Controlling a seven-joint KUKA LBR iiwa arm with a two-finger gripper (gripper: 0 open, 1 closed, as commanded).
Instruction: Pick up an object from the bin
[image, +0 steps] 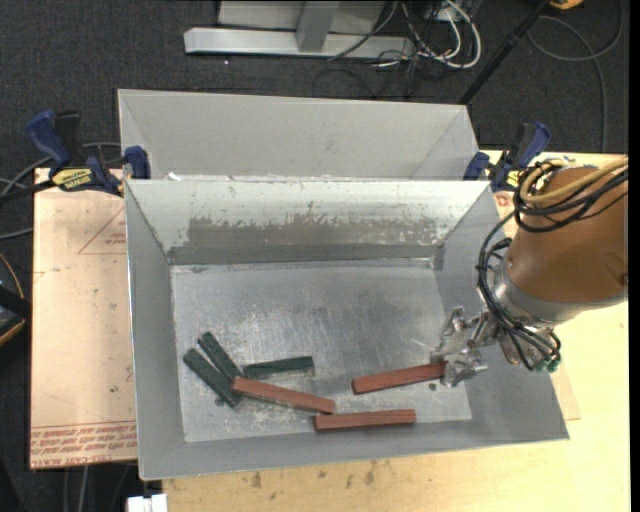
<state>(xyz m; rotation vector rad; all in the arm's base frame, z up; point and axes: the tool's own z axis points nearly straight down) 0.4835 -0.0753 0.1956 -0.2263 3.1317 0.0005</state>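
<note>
Gripper (452, 368) sits low over the floor of the grey metal bin (310, 305), close to the bin's right wall and somewhat toward its front edge. It hangs under the arm's orange-brown cover (570, 240), with a bundle of dark cables (520, 345) looped about the wrist. Its tip is at the right end of a long red-brown bar (398, 379), which lies flat on the floor and slants gently, its right end a little farther from the front edge than its left. The gripper and that end meet or overlap in the camera view, but whether the gripper is apart, together or clamped on the bar cannot be told. Just in front of this bar, near the front wall, lies a second red-brown bar (365, 419), almost parallel to the front edge and apart from the first. A third red-brown bar (284, 396) runs from the middle of the front part toward the left, its right end close to the left ends of the other two. A dark green bar (278, 368) lies just behind that third one, near or touching its left half. Farther left, toward the front left corner, two more dark green bars (212, 379) lie side by side, slanted, their near ends by the left end of the third red-brown bar.
</note>
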